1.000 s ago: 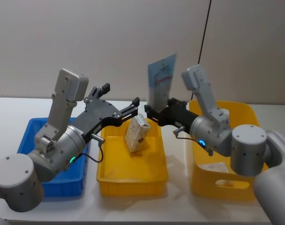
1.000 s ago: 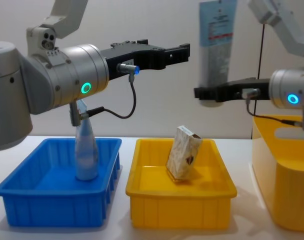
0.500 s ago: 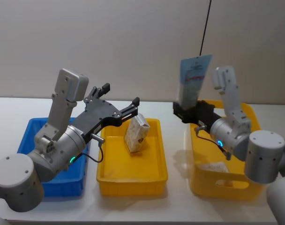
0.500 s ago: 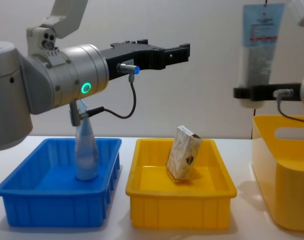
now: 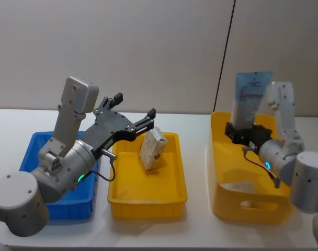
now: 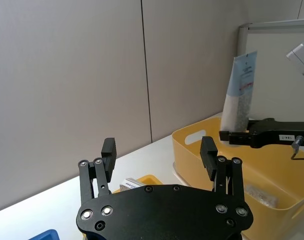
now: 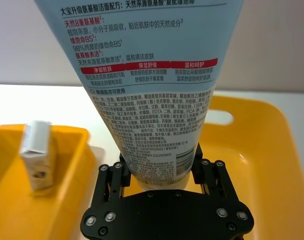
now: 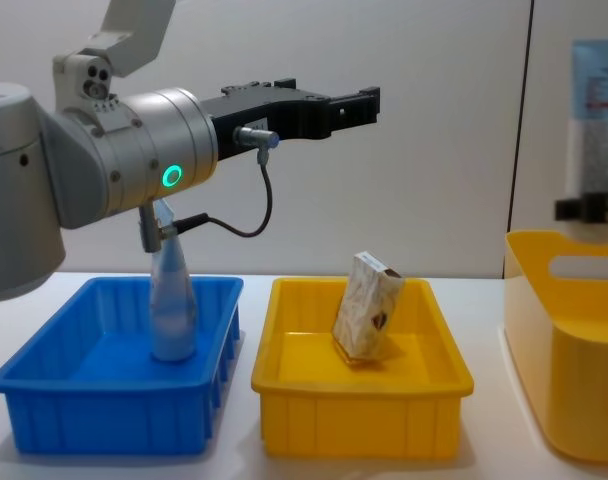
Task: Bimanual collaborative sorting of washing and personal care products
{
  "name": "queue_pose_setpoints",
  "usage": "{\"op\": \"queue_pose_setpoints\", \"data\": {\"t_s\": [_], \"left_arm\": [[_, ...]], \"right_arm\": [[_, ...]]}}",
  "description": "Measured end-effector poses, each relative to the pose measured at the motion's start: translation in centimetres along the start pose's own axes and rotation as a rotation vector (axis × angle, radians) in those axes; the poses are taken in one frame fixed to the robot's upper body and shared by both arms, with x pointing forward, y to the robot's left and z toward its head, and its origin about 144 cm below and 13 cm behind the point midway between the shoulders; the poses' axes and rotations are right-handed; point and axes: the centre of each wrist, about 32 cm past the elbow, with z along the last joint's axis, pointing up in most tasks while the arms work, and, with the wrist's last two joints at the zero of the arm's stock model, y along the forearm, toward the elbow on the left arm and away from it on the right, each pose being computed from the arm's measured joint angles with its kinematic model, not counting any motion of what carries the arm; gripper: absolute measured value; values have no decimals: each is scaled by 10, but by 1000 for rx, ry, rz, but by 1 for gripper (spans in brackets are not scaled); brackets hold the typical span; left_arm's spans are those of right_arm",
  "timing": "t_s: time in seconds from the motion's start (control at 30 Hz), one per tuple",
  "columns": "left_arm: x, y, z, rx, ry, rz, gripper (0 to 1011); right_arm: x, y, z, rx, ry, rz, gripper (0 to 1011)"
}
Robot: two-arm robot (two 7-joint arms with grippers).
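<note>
Right tool (image 7: 161,170) clenched on facial-cleanser tube (image 5: 246,107) near its cap, upright over yellow bin (image 5: 222,183) — poised for drop-in. Left tool (image 6: 160,161) released, hovering above yellow tray (image 5: 174,196) — idle.

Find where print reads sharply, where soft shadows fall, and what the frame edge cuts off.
Right wrist view: the print on the tube reads sharply. Head view: soft shadows lie on the table beside the trays. Chest view: the right edge crops the tub.
</note>
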Motion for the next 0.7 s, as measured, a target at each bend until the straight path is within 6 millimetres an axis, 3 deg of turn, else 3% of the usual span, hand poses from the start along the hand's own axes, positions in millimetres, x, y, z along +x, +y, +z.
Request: {"op": "queue_pose_setpoints", "data": {"t_s": [0.5,0.7], "left_arm": [[0,0,0,0,0,0,1001],[0,0,0,0,0,0,1001]], "right_arm": [[11,-7,-4,-102,18,-81,644],[11,-7,-4,-118,17,-85,821]]}}
